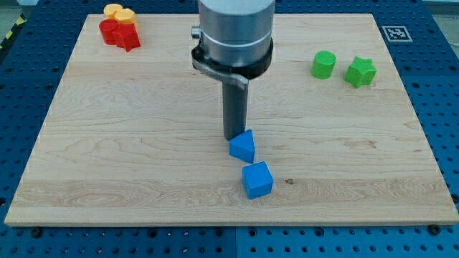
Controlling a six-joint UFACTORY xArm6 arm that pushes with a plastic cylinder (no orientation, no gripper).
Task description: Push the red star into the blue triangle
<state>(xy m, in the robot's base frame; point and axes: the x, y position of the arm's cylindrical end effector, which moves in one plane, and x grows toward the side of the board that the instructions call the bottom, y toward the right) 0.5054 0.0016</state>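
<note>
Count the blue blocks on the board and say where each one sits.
2. The blue triangle sits at the board's centre, right beside my tip. The blue cube lies just below it, toward the view's bottom. The arm could hide another block behind it.

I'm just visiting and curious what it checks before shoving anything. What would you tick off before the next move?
1. Red star found: ok, at the view's top left.
2. Star free to push: not ok, crowded by a red block and yellow blocks.
3. Blue triangle found: ok, mid-board.
4. My tip behind the star: not ok, it sits at the triangle's upper-left edge, far from the star.
5. Blue cube clear of the target: cannot tell, it looks nearly touching.
6. Green blocks out of the way: ok.
</note>
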